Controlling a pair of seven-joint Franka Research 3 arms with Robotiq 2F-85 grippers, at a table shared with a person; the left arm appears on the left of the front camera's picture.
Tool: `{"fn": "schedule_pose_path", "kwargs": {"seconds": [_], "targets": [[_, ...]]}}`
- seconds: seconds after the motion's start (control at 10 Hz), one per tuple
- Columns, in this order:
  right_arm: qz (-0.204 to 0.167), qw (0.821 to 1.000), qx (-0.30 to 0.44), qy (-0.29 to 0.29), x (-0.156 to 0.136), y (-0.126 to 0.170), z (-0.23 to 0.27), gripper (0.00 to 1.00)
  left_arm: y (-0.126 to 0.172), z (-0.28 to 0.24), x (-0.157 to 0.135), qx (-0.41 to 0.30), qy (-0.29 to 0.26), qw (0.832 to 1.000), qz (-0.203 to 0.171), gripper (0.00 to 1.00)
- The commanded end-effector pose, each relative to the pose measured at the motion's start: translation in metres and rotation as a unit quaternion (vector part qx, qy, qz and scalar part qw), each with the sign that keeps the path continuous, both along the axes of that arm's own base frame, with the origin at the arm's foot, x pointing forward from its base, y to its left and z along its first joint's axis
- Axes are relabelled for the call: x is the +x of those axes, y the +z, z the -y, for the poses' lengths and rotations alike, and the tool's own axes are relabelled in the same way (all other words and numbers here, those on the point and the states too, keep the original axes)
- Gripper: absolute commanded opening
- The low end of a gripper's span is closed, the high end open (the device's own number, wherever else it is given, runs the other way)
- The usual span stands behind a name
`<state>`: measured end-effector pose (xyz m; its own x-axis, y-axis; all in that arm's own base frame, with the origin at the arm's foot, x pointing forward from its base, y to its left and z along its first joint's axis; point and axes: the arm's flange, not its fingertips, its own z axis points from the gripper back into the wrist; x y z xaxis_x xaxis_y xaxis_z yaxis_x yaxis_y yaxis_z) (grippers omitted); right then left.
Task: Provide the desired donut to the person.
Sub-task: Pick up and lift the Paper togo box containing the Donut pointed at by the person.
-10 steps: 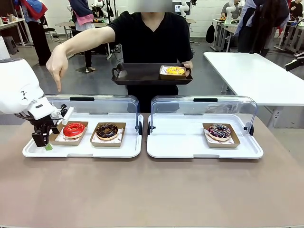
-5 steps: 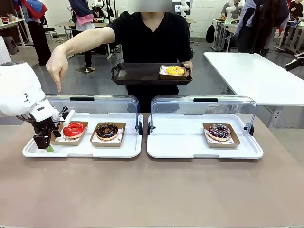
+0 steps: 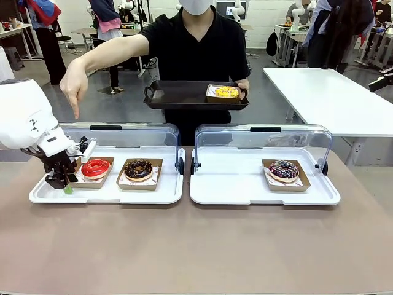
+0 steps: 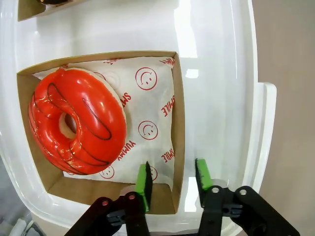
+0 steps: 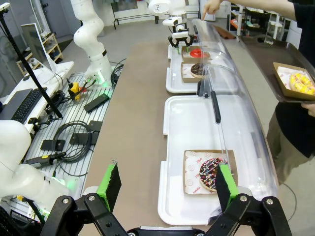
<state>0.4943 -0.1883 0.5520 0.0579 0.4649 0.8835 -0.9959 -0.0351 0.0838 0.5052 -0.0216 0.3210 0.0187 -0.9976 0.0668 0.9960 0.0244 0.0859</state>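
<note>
Left gripper (image 4: 173,164) part-spread astride wall of red donut (image 4: 76,120) box (image 4: 178,98); right gripper (image 5: 168,168) wide apart

The white left arm (image 3: 23,120) slopes down, wrist bent. Its black two-finger left gripper (image 4: 173,171) points downward, its green pads (image 4: 144,179) partly drawn together with a clear gap between them. The black right gripper (image 5: 167,178) is held high, its fingers spread wide.

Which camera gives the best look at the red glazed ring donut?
Left wrist view: the red glazed ring donut sits close and sharp from above in its brown cardboard tray. Front view shows it small, side-on; right wrist view, a distant red speck.
</note>
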Motion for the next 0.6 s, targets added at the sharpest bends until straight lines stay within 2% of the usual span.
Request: {"fn": "schedule_pose_path", "kwargs": {"seconds": [0.0,0.1,0.5], "targets": [[-0.004,1.0,0.0,0.001,-0.0005,-0.0007,-0.0013,1.0,0.0007,-0.0029,0.0007,-0.014,-0.003,1.0,0.006,0.0],[-0.004,1.0,0.0,0.001,-0.0005,-0.0007,-0.0013,1.0,0.0015,-0.0033,0.0015,-0.014,-0.002,1.0,0.004,0.02],[-0.004,1.0,0.0,0.001,-0.0005,-0.0007,-0.0013,1.0,0.0062,-0.005,0.0002,-0.014,-0.003,1.0,0.004,0.0]]}}
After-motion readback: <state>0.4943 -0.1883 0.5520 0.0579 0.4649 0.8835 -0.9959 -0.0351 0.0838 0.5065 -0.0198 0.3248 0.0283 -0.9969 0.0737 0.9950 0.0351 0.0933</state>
